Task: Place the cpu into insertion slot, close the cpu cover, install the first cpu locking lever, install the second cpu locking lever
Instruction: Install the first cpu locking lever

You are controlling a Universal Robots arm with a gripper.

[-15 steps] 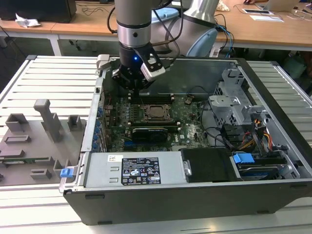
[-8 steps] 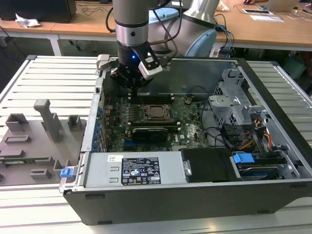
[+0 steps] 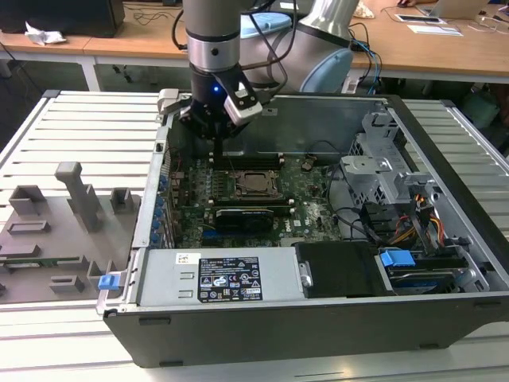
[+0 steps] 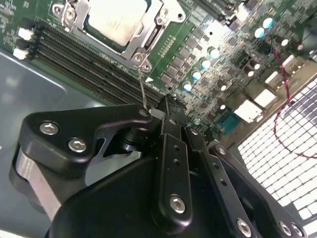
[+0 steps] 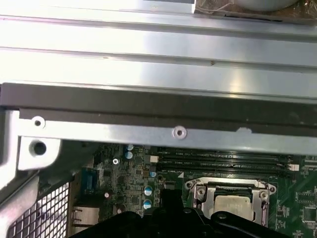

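so the black metal gripper hangs over the far-left part of the green circuit board, and it looks pinched together. The second wrist view shows a thin wire locking lever reaching its tip, which the exterior view doesn't. The silver-topped square cpu sits in the square black insertion slot, near-right of the gripper, with the dark-silver metal frame cpu cover down over it

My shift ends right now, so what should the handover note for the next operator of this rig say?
Claw: low beside the insertion slot, next to the tip of a raised locking lever. It is shut.
Things: the cpu sits in the slot, and the cpu cover lies down over it.
Done: cpu placed, cover closed.
Left: that lever stands unlatched; the other one's state is unclear.
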